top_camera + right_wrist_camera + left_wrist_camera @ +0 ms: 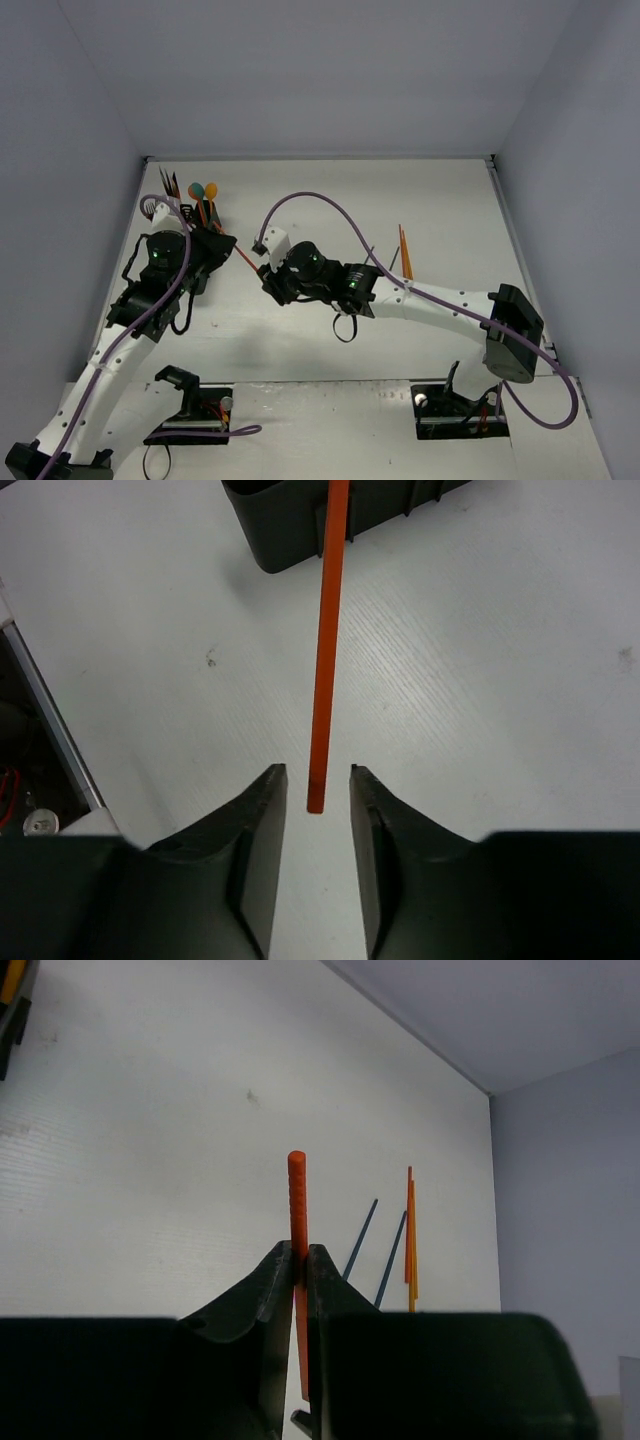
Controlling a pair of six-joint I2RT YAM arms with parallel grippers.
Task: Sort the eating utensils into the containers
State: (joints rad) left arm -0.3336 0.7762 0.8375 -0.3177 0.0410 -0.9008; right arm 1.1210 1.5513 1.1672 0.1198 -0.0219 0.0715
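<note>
Utensil (pixel 297 1190) in orange clenched by left gripper (pixel 300 1252), right gripper (pixel 318 775) released, jaws flanking its free end, loose utensils (pixel 404 252) further right, surface (pixel 330 200) open toward far wall

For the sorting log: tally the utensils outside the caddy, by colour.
Red-orange utensil, clamped in the left gripper: 1
Orange utensils, lying loose: 2
Dark blue utensils, lying loose: 2
Total: 5

Slim orange utensil (pixel 298 1210) aloft beside black caddy (pixel 210 215).
</note>
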